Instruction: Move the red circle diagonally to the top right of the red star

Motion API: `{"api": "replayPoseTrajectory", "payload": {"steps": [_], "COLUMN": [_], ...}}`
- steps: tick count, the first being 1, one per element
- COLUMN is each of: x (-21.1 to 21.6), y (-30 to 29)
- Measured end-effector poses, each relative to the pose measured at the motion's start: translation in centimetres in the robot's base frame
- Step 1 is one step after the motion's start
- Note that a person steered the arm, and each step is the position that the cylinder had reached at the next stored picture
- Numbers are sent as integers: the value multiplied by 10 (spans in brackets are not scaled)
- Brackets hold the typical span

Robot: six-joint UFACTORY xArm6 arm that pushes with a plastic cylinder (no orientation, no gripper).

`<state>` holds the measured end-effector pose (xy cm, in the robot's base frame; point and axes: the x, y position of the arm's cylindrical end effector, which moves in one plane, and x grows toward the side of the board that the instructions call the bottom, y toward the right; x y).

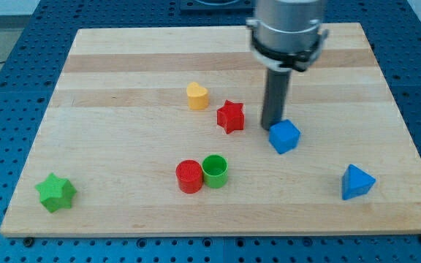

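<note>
The red circle (189, 176) stands low on the board, touching the green circle (215, 171) on its right. The red star (230, 116) lies near the board's middle, above and to the right of the red circle. My tip (270, 128) is down on the board just right of the red star and at the upper left edge of the blue cube (284, 136). It is well above and to the right of the red circle.
A yellow block (196, 96) lies up and left of the red star. A blue triangle-like block (357, 182) sits at the lower right. A green star (55, 192) sits at the lower left. The wooden board (123, 66) rests on a blue perforated table.
</note>
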<state>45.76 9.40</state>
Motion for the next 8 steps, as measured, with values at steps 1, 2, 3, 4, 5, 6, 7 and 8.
{"api": "replayPoseTrajectory", "payload": {"steps": [1, 2, 3, 4, 5, 6, 7, 8], "x": [21, 23, 25, 53, 90, 111, 110, 76], "y": [-14, -18, -69, -74, 0, -30, -121, -153]}}
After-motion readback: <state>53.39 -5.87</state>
